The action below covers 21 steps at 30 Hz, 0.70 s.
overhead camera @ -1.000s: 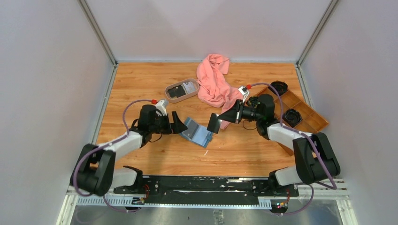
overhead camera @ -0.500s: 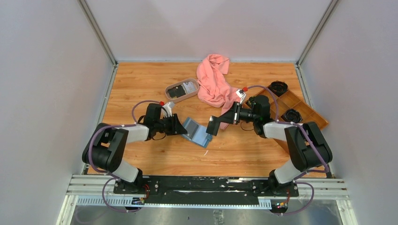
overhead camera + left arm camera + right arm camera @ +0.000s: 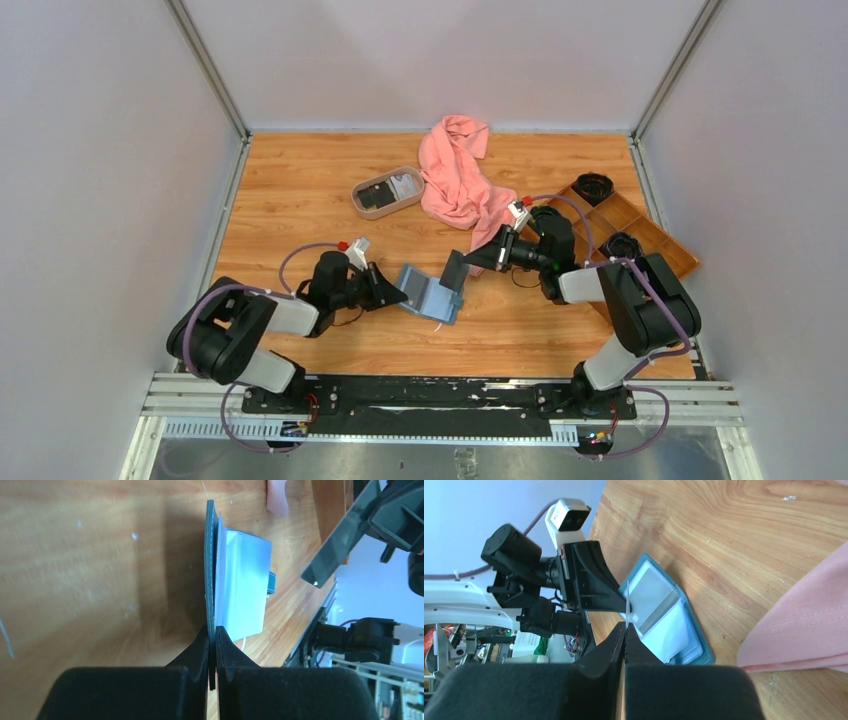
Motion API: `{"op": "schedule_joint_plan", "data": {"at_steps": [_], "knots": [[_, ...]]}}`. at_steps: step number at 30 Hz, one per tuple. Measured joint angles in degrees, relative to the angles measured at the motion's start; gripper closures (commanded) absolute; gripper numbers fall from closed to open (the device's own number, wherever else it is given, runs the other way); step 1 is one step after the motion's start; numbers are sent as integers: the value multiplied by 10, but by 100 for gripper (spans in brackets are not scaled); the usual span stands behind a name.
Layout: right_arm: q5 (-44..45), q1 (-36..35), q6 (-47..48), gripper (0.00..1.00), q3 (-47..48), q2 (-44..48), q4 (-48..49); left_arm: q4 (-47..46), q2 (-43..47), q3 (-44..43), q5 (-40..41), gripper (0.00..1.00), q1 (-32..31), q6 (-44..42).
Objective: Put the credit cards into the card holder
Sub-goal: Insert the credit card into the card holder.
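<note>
While the teal holder [image 3: 432, 296] lies half open, pale blue pockets showing, the left gripper [image 3: 399, 293] pinches its raised left flap; the right gripper [image 3: 476, 262] clamps a black card [image 3: 456, 269].

The card holder [image 3: 430, 293] fills the gap between my left gripper [image 3: 398, 293] and right gripper [image 3: 474, 260]. Open table [image 3: 400, 345] lies toward my bases. Pink cloth [image 3: 455, 175] and wooden tray [image 3: 655, 245] crowd my right arm's far side.
</note>
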<state>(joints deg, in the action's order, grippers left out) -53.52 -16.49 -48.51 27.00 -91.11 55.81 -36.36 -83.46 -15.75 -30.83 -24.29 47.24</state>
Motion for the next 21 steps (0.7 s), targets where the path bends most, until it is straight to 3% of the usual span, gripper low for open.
{"op": "schedule_joint_plan", "data": {"at_steps": [8,21], "knots": [[17,-7,-13,100,0,-33,-12,-107,46,80,106,100,-51,114],[47,-64,-16,100,5,-61,-43,-158,28,91,161,92,-72,135]]}}
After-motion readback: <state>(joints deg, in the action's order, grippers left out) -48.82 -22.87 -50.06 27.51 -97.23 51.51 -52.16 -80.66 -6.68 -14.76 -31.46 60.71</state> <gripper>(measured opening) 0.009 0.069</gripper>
